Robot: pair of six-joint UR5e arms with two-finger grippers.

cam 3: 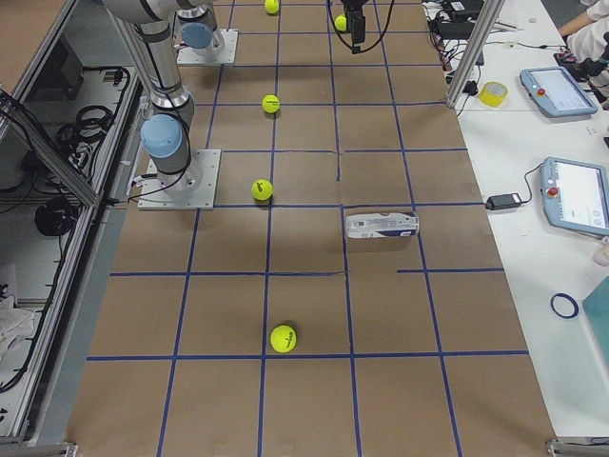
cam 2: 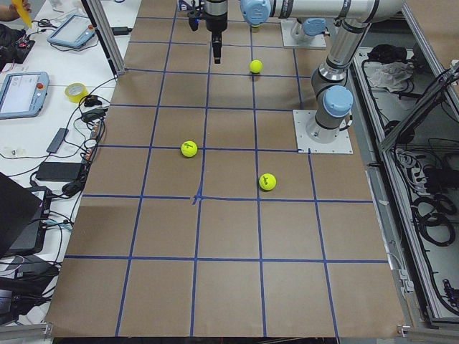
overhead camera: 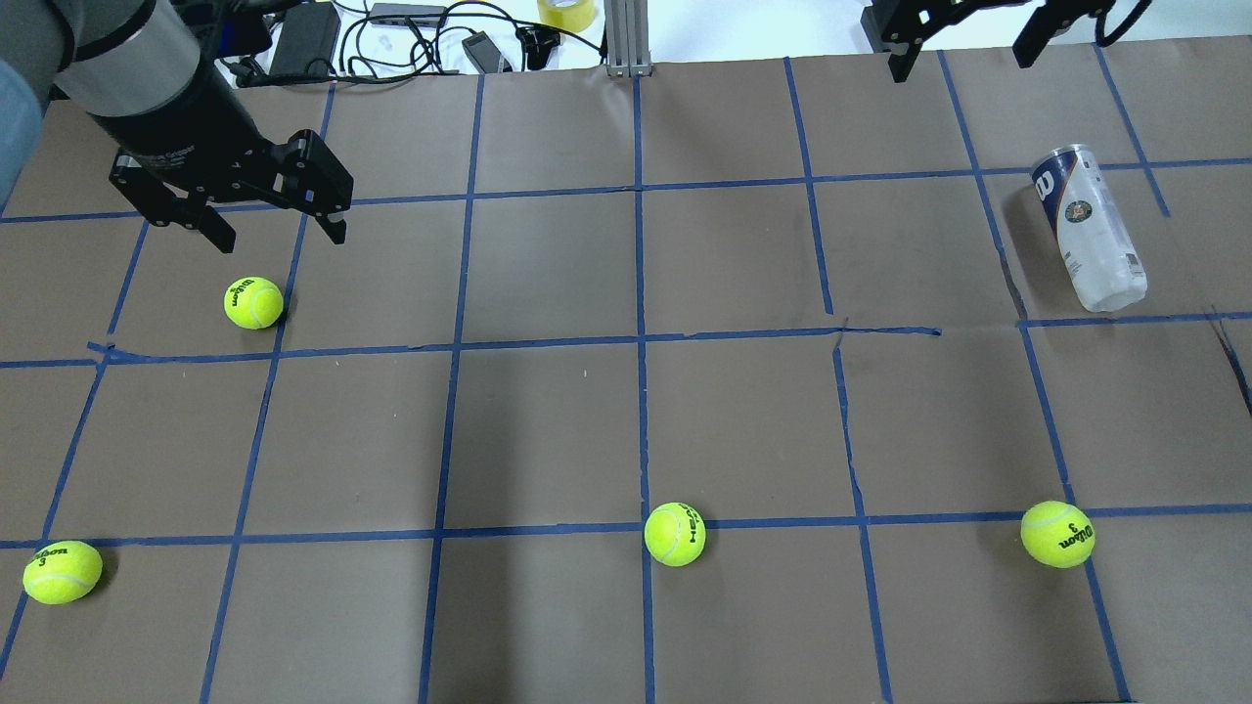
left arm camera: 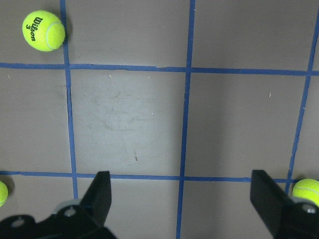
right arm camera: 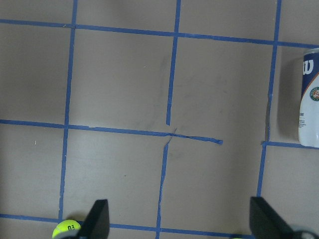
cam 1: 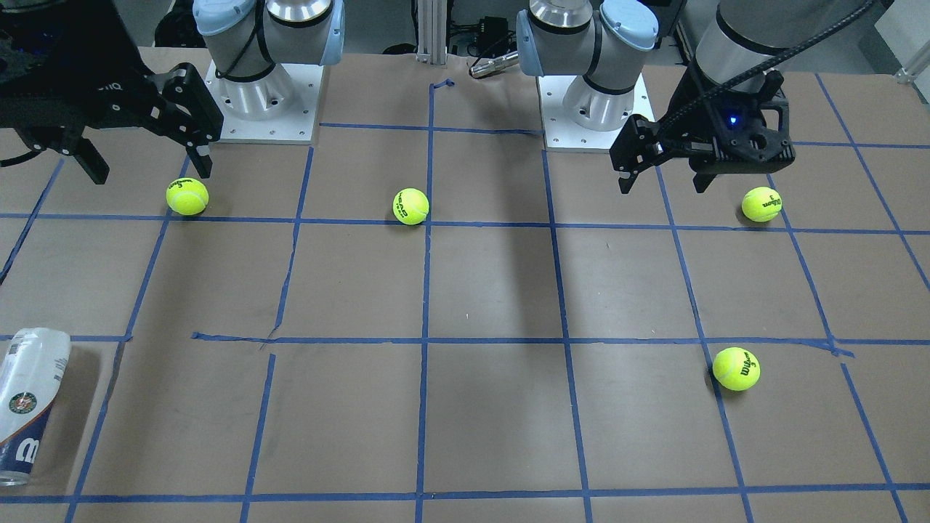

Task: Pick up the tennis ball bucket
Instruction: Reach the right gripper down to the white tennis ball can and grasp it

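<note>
The tennis ball bucket (overhead camera: 1091, 230) is a clear tube with a white-and-navy label. It lies on its side on the brown table at the far right of the overhead view. It also shows in the front view (cam 1: 29, 399), the exterior right view (cam 3: 381, 226) and at the right edge of the right wrist view (right arm camera: 310, 99). My right gripper (overhead camera: 963, 54) is open and empty, above the table's far edge and apart from the bucket; it also shows in the front view (cam 1: 149, 167). My left gripper (overhead camera: 274, 220) is open and empty, far from the bucket; it also shows in the front view (cam 1: 662, 183).
Several yellow-green tennis balls lie loose: one just below the left gripper (overhead camera: 253, 303), one front left (overhead camera: 63, 572), one front centre (overhead camera: 675, 534), one front right (overhead camera: 1057, 534). Blue tape (overhead camera: 641, 342) grids the table. Cables and a tape roll (overhead camera: 567, 12) lie beyond the far edge.
</note>
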